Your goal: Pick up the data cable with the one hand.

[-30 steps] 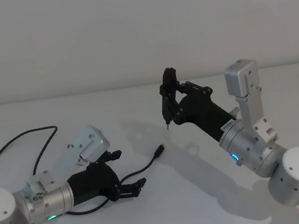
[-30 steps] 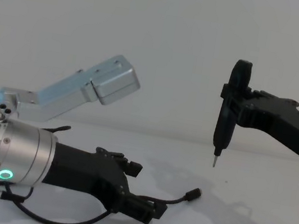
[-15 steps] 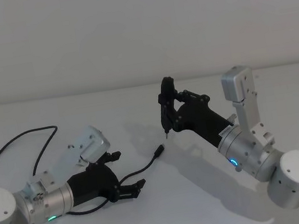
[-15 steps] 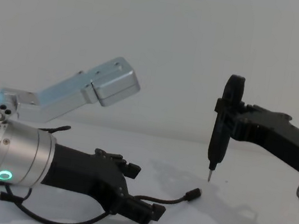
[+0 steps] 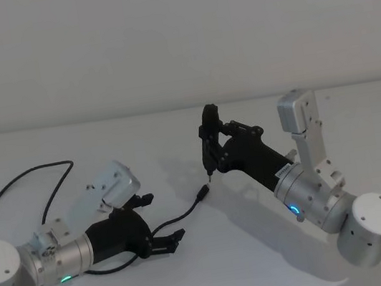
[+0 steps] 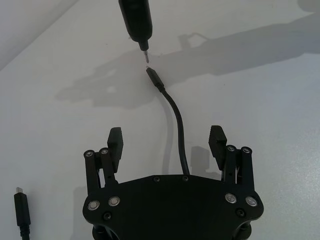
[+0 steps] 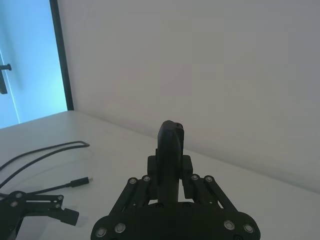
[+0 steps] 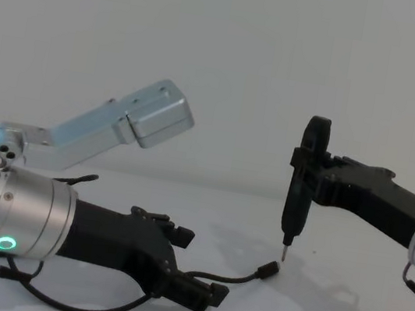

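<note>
The data cable [image 6: 181, 142], thin, black and flexible, is laid in a gentle curve on the smooth white tabletop [image 5: 218, 269]. Its long axis is run out from between the spread fingers of the left hand [image 5: 159, 219], and its chunky metal-tipped plug [image 5: 201, 193] is pointed toward the right hand [image 5: 216, 141]. The left hand is held released astride the cable, while the right hand is clenched on an upright pin-tipped black tool [image 8: 299, 187], whose tip is held close to the plug.

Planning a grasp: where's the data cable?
Head view, centre-left: the data cable lies between the open left end effector's fingers, its plug near the right end effector's pin-tipped tool.
</note>
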